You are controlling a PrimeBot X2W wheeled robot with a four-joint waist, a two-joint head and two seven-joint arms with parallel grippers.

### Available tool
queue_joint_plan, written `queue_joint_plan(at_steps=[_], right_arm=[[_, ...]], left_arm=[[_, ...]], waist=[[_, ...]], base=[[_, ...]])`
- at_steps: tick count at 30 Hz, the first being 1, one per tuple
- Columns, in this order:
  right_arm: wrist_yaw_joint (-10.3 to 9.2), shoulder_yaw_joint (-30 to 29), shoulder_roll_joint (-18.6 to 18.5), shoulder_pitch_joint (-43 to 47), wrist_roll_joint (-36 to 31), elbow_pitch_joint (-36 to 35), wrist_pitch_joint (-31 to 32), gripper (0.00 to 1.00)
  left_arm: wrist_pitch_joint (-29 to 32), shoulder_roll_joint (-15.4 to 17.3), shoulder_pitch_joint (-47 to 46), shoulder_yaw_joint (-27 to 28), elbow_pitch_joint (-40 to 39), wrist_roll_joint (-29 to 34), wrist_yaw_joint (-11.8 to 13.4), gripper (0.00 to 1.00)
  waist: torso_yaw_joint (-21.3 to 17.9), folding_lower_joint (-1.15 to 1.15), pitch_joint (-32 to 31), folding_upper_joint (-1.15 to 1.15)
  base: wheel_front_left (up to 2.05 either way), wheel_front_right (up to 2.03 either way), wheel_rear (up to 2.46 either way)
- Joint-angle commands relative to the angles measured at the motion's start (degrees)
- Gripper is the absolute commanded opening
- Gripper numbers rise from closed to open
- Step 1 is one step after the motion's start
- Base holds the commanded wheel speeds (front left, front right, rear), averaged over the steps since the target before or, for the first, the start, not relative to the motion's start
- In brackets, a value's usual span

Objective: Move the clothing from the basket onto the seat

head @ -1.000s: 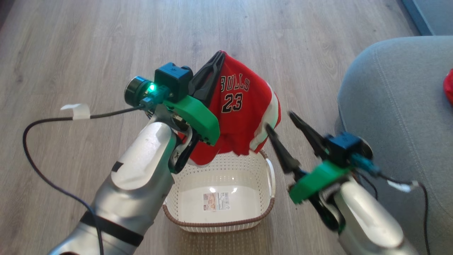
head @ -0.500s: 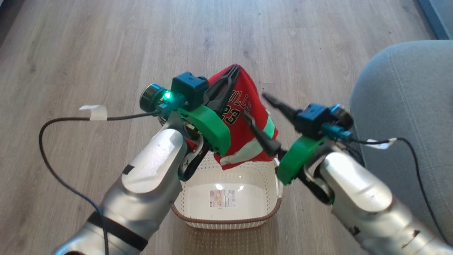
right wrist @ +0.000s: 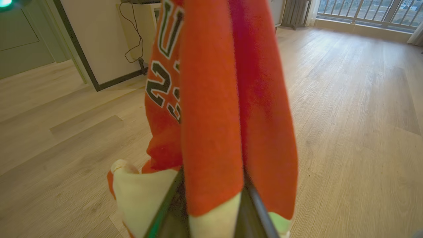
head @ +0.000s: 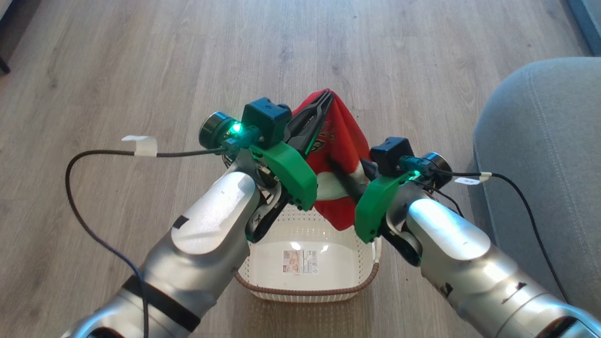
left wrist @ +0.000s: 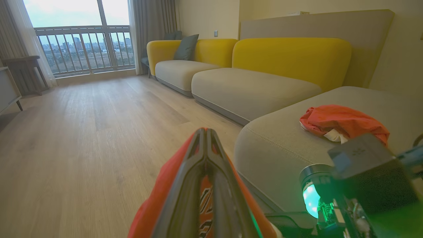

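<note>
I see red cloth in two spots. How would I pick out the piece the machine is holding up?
Find the white laundry basket on the wooden floor beside the grey seat. Just above it hangs the red jersey, pinched at its top by the left hand. Unlike the crumpled red garment lying on the seat, it dangles in mid-air and shows a number 23.

Both forearms converge above the basket [head: 305,292]. The left gripper [head: 325,96] pinches the clothing [head: 347,136] shut. The right gripper [head: 334,167], nearer the basket, has fingers [right wrist: 163,211] either side of a fold, grip unclear.
</note>
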Motion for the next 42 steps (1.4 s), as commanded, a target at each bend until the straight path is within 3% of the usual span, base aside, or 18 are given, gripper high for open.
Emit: queue_joint_plan(at_steps=[1, 9, 10, 11, 12, 26, 34, 42], right_arm=[[-0.01, 0.1, 1.4, -2.1, 0.7, -0.6, -1.0, 0.00], [-0.01, 0.8, 2.0, -3.2, 2.7, 1.5, -2.2, 0.00], [-0.01, 0.4, 1.9, -3.3, 2.6, 1.0, -2.3, 0.00], [-0.01, 0.0, 1.8, -3.2, 2.4, 0.4, -2.3, 0.00], [-0.01, -0.5, 1.6, -3.1, 2.1, -0.4, -2.3, 0.00], [-0.01, -10.5, -2.3, 4.1, -4.0, -12.7, -2.3, 0.00], [-0.01, -14.9, -4.2, 8.7, -5.7, -19.1, -2.3, 0.00], [-0.01, -17.9, -5.1, 12.7, -6.2, -24.5, -2.3, 0.00]], left_arm=[[-0.6, 0.8, -4.3, 1.6, -1.4, -0.5, 0.4, 0.00], [-0.8, 0.8, -4.0, 1.1, 0.2, -1.1, 1.0, 0.00], [-0.8, 0.8, -4.0, 1.2, 0.2, -1.0, 1.0, 0.09], [-0.8, 0.8, -3.8, 1.5, 0.2, -0.9, 1.0, 0.51], [-0.8, 0.8, -3.7, 1.8, 0.0, -0.8, 1.0, 1.00], [-0.8, 2.1, 1.7, 7.3, 1.7, 2.4, -1.9, 1.00], [-0.8, 2.9, 6.4, 11.4, 1.4, 4.5, -3.6, 1.00], [-0.8, 3.2, 11.2, 15.6, -1.1, 6.7, -4.7, 1.00]], waist=[[0.1, 0.00, 0.0, 0.00], [-0.8, 0.00, 0.2, 0.00], [-1.0, 0.00, 0.3, 0.00], [-1.3, 0.00, 0.4, 0.00], [-1.5, 0.00, 0.5, 0.00], [-7.3, 0.00, 0.6, 0.00], [-15.2, 0.00, -0.7, 0.00], [-25.7, 0.00, -1.7, 0.00]], base=[[0.00, 0.00, 0.00], [0.00, 0.00, 0.00], [0.00, 0.00, 0.00], [0.00, 0.00, 0.00], [0.00, 0.00, 0.00], [0.00, 0.00, 0.00], [0.00, 0.00, 0.00], [0.00, 0.00, 0.00]])
